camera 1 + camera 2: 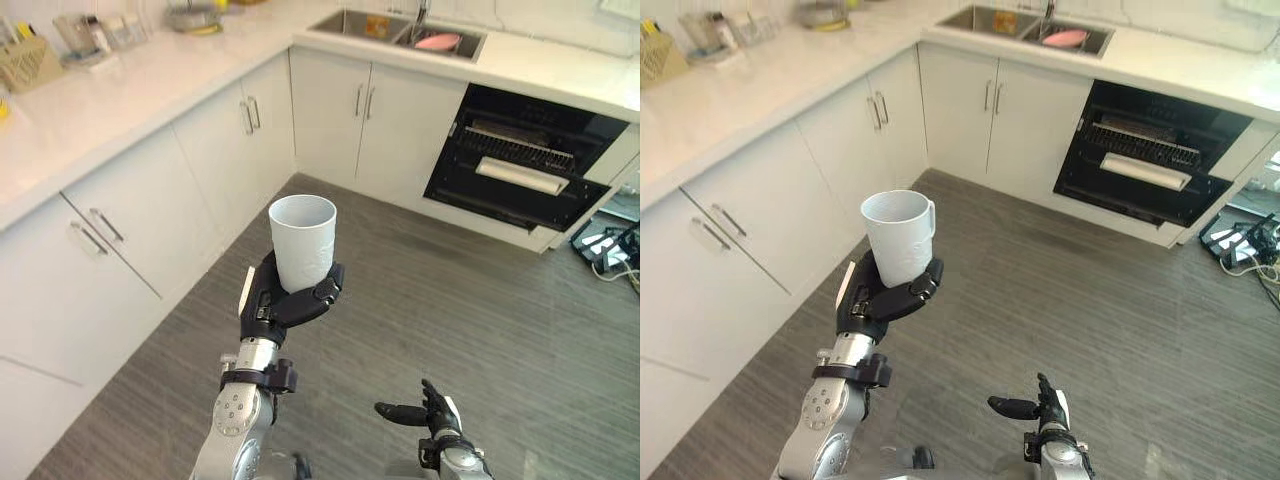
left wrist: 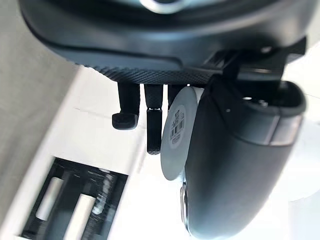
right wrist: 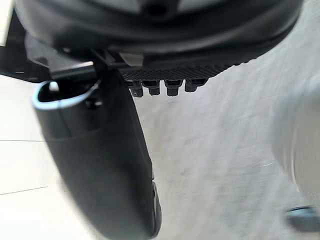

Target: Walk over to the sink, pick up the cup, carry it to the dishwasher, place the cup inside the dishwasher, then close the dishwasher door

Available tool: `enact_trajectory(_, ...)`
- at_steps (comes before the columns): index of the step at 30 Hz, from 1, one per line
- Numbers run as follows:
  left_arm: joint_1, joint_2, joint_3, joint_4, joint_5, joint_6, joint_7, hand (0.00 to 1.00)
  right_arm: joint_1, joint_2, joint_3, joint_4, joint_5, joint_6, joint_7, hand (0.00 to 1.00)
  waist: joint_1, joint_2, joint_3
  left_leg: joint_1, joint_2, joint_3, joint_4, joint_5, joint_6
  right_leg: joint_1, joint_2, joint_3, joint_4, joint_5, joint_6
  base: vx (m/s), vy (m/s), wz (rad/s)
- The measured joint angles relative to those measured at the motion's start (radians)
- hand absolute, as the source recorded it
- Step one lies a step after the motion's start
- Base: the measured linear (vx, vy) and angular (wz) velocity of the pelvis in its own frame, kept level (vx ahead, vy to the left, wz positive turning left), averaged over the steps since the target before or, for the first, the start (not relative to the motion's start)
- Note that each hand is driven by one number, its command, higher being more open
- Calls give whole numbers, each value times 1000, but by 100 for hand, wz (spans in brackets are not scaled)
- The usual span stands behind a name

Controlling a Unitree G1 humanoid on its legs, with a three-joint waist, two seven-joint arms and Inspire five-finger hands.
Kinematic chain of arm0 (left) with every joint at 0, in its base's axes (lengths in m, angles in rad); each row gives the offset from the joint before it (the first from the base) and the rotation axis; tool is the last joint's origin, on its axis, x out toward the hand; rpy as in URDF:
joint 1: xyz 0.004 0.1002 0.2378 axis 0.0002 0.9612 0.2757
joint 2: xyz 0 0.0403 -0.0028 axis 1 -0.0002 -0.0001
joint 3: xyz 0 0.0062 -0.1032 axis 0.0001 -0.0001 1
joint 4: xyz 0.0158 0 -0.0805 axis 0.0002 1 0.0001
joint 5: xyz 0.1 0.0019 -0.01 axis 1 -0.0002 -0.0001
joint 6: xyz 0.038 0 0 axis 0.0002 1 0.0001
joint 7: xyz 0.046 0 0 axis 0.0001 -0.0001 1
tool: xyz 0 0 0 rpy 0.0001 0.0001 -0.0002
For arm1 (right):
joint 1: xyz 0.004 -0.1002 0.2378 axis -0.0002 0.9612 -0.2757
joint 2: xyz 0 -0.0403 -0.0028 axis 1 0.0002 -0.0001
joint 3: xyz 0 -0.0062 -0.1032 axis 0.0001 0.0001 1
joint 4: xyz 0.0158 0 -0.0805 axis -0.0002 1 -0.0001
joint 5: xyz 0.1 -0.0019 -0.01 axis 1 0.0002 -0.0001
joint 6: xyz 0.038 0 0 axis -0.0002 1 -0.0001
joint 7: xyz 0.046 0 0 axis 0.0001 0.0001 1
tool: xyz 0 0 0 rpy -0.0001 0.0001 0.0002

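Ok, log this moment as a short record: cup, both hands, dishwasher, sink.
cup: white, upright, held above the floor
left hand: curled round the cup's lower part
right hand: open, empty, held low
dishwasher: open, rack visible, under the counter right of the sink
sink: set in the counter ahead, a pink item inside

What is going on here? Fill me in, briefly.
The robot stands on the kitchen floor with a white cup upright in its left hand, fingers curled round the cup's lower part. Its right hand hangs low, open and empty. Ahead, the dishwasher under the counter stands open with its rack showing, next to the sink, where a pink dish lies. The cup is not yet in the dishwasher.
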State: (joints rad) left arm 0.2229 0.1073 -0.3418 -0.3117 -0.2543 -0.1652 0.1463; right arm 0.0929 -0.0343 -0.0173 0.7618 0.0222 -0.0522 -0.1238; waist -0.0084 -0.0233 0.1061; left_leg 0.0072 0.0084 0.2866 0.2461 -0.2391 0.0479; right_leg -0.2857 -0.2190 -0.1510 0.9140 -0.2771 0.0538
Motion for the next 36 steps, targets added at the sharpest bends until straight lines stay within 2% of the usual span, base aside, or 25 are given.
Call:
enact_trajectory(3, -7, -2, -38, 0, -1, -3, -1, 0, -10, 0, 7, -4, -9, -1, 6, 100, -19, 6, 4, 99, 12, 0, -64, -7, -14, -92, 59, -112, -231, -7, -25, 533, -26, 6)
enact_trajectory(4, -7, -6, -39, 1, -1, -4, -2, 0, -8, 0, 7, -4, -9, -1, 6, 100, -32, 7, 4, 127, 21, -4, -73, -15, -28, -111, 92, -130, -355, 25, -40, 414, -67, 14)
enact_trajectory(5, -7, -8, -37, 2, -1, -4, -1, 0, -6, 0, 6, -4, -11, -1, 6, 100, -37, 6, 3, 140, 26, -5, -76, -24, -42, -115, 109, -129, -425, 62, -44, 554, -109, 23)
enact_trajectory(6, -7, -9, -36, 4, 0, -4, -1, 0, 7, -1, 6, -4, -15, 0, 5, 100, -39, -13, -6, 167, 19, -12, -77, -47, -77, -115, 129, -113, -538, 159, -62, 629, -156, 39)
enact_trajectory(7, -10, -21, -40, 31, 0, -4, -2, 0, 30, -12, 4, -5, -15, 1, 3, 100, -44, -4, -11, 215, 32, -37, -72, -73, -101, -96, 134, -103, -497, 249, -112, 644, -169, 33)
enact_trajectory(8, -6, -34, -40, 45, 0, 3, -2, 0, 36, -21, 4, -5, -15, 7, 3, 100, -41, 24, -12, 227, 60, -40, -59, -80, -111, -86, 149, -122, -473, 228, -113, 756, -238, 43)
enact_trajectory(9, -9, -53, -36, 64, 0, 10, -2, 0, 46, -36, 4, -23, -15, 15, 2, 100, -47, 46, -9, 197, 102, -49, 71, -84, -127, -46, 163, -150, -449, 167, -129, 477, -157, 24)
enact_trajectory(10, -10, -61, -33, 70, 0, 10, -2, 0, 56, -38, 4, -37, -15, 16, 3, 100, -45, 50, -7, 173, 125, -51, 153, -74, -144, -24, 173, -156, -453, 155, -137, 684, -266, 26)
enact_trajectory(11, -7, -76, -23, 74, 0, 19, -2, 0, 74, -35, 7, -81, -14, 16, 4, 100, -35, 53, -4, 109, 171, -70, 356, -9, -170, 44, 200, -160, -491, 139, -145, 434, -180, 4)
enact_trajectory(13, 2, -92, -13, 73, 0, 19, -3, 0, 97, -26, 24, -141, -13, 8, 0, 100, -24, 58, 1, 15, 243, -93, 641, 30, -184, 171, 241, -158, -581, 132, -148, 523, -177, -6)
enact_trajectory(14, 3, -94, -9, 70, -1, 19, -8, 0, 107, -25, 24, -171, -9, 0, -3, 100, -12, 56, 1, -50, 278, -82, 760, 20, -168, 239, 258, -150, -636, 129, -150, 389, -107, -14)
enact_trajectory(16, 9, -95, -9, 49, -1, 18, -23, 0, 105, -27, 21, -189, -5, -13, -6, 100, 6, 52, 1, -159, 301, -69, 799, -18, -139, 300, 266, -128, -693, 114, -149, 299, -56, -23)
enact_trajectory(18, 15, -93, -9, 42, -1, 16, -29, 0, 90, -35, 20, -176, -4, -16, -9, 100, 22, 46, 0, -237, 286, -59, 676, -52, -91, 337, 259, -103, -726, 97, -144, 281, 19, -29)
enact_trajectory(20, 33, -85, 2, 43, -1, 16, -29, 0, 68, -42, 21, -102, -3, -17, -8, 100, 24, 38, 3, -264, 187, -88, 352, -37, -91, 383, 216, -63, -745, 73, -110, 334, 131, -37)
enact_trajectory(21, 36, -85, 4, 43, -1, 16, -29, 0, 68, -45, 21, -87, -3, -17, -7, 100, 24, 38, 3, -268, 161, -108, 276, -15, -96, 391, 205, -52, -745, 65, -99, 394, 208, -50)
enact_trajectory(22, 39, -86, 10, 44, 0, 16, -28, 0, 68, -49, 21, -58, -3, -14, -7, 100, 28, 38, 3, -275, 114, -148, 134, 45, -101, 404, 189, -23, -745, 47, -77, 434, 256, -70)
enact_trajectory(23, 39, -85, 18, 46, 0, 16, -26, 0, 68, -50, 22, -37, -3, -7, -8, 100, 33, 37, 1, -269, 90, -174, 73, 149, -107, 414, 179, 14, -741, 34, -44, 393, 249, -87)
enact_trajectory(24, 41, -85, 18, 45, 0, 16, -23, 0, 69, -50, 22, -30, -3, -4, -8, 100, 40, 38, -1, -256, 83, -179, 71, 201, -100, 418, 175, 41, -739, 25, -30, 446, 260, -93)
enact_trajectory(25, 36, -73, 28, 47, 0, 17, -17, 0, 71, -39, 23, -27, -4, 0, -9, 100, 31, 20, -15, -270, 70, -150, 139, 152, -59, 425, 142, 74, -734, 10, -6, 488, 273, -74)
enact_trajectory(27, 33, -71, 28, 47, 0, 17, -16, 0, 68, -38, 23, -29, -3, 0, -10, 100, 26, 5, -13, -279, 70, -112, 213, 81, -39, 420, 118, 114, -708, 1, 13, 475, 279, -57)
enact_trajectory(29, 34, -55, 13, 47, 0, 21, -12, 0, 65, -37, 21, -37, -7, 0, -9, 100, 24, 0, -12, -240, 61, -76, 222, 37, -17, 361, 98, 149, -552, -3, 24, 399, 268, -53)
enact_trajectory(30, 33, -34, 6, 46, 0, 22, -12, 0, 57, -30, 22, -37, -7, 0, -8, 100, 17, -4, -10, -170, 44, -50, 175, 20, -3, 266, 69, 162, -309, 20, 66, 373, 221, -36)
enact_trajectory(31, 34, -27, 6, 47, 1, 22, -12, 0, 56, -24, 22, -37, -8, 0, -7, 100, 15, -6, -9, -137, 37, -40, 155, 16, 3, 235, 58, 170, -215, 31, 78, 430, 206, -37)
enact_trajectory(32, 36, -22, 6, 45, 1, 22, -5, 0, 55, -9, 23, -37, -9, 0, -4, 100, 15, -6, -9, -60, 32, -29, 113, 8, 10, 179, 50, 155, -73, 24, 66, 273, 89, -22)
enact_trajectory(36, 35, -18, 4, 1, 1, 11, 10, 0, 51, 33, 28, -85, -16, -1, -1, 100, 16, -14, -14, 38, 46, -22, 18, -17, -24, 43, 52, 80, 6, -14, 2, 288, 6, -13)
